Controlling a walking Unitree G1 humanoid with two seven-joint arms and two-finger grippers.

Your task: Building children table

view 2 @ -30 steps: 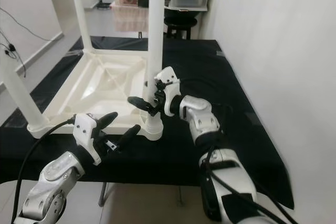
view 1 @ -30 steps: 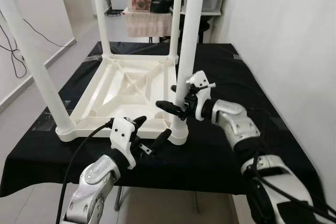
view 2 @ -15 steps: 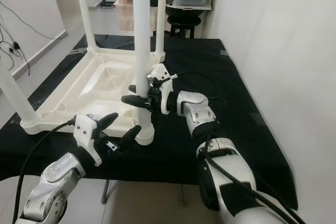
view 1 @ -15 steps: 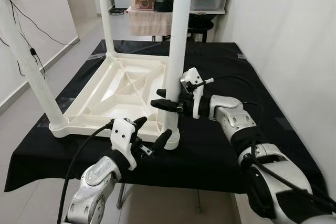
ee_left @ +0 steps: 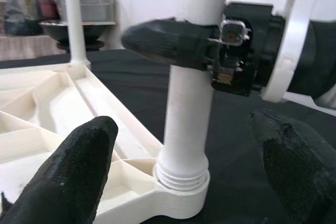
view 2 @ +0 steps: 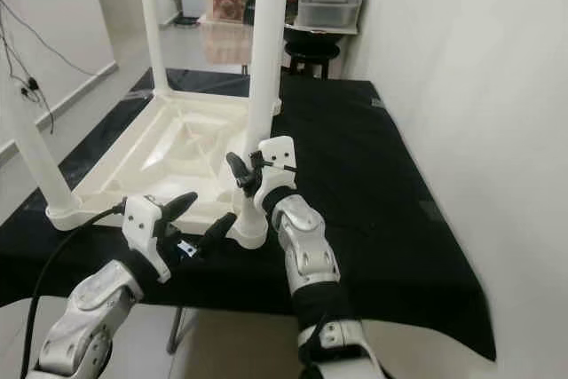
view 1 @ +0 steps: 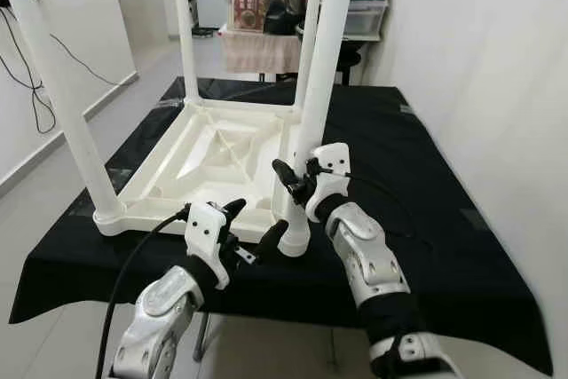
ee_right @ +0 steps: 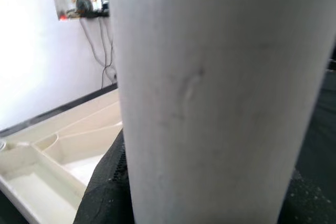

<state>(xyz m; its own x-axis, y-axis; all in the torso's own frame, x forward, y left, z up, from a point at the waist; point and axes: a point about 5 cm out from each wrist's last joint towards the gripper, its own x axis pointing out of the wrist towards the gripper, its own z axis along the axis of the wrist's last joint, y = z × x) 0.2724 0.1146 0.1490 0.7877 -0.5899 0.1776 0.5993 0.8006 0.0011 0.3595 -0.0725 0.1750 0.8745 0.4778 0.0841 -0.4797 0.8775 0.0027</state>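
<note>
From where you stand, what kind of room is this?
Probably a home interior, a utility or storage corner. Stacked plastic storage boxes stand on a stand behind, a tiled floor runs alongside, and cables hang down a plain white wall, with the upturned white table on a black-draped workbench.

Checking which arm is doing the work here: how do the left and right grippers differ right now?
The right gripper has its jaws shut around the near white leg, above its socket; the left gripper has its jaws open and holds nothing. The right sits higher on the leg; the left hovers low by the leg's base at the tabletop corner. Both have black fingers.
</note>
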